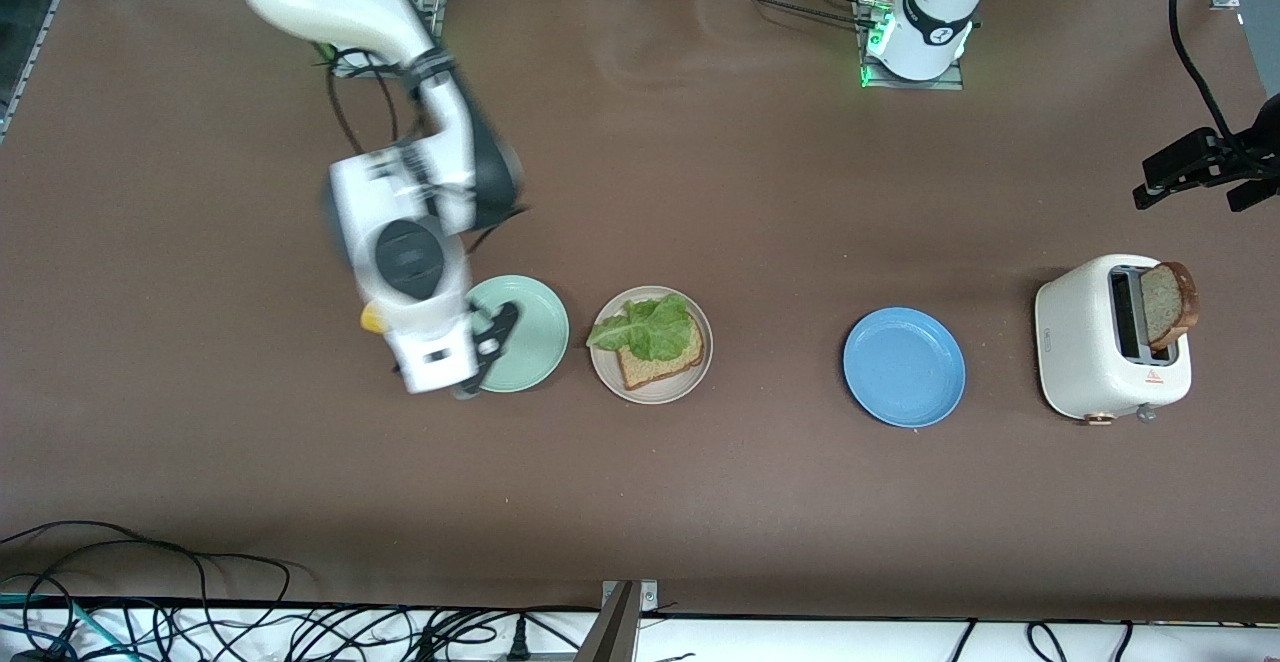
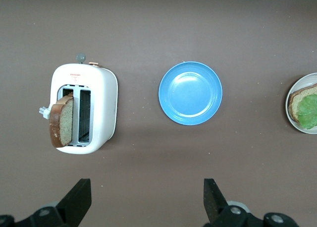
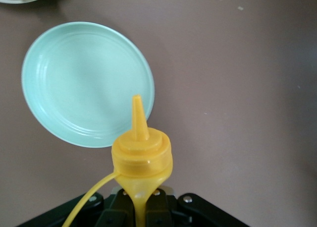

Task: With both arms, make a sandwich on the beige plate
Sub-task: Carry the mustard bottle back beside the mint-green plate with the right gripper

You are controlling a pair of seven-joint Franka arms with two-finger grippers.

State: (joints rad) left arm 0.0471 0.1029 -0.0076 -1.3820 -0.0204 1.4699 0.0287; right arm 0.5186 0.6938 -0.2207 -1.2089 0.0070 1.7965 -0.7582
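Half-built sandwich waits on the beige plate point(image 1: 604, 362) as the second toast slice point(image 1: 1166, 304) stands in the toaster point(image 1: 1085, 347).

The right end effector point(image 3: 140, 207), clamped on a yellow squeeze bottle point(image 3: 141, 155), hangs over the bench point(image 1: 700, 162) beside the mint-green plate point(image 1: 535, 327); the left end effector point(image 2: 146, 199), fingers spread wide and empty, hovers over bare bench between the toaster and the blue plate point(image 1: 904, 367). On the beige plate a lettuce leaf point(image 1: 648, 326) lies on the first toast slice point(image 1: 655, 366). The standing slice looks light, stiff and crumbly; a gentle pinch across its flat faces near the exposed upper crust seems safest. The lettuce looks limp and easily shifted.
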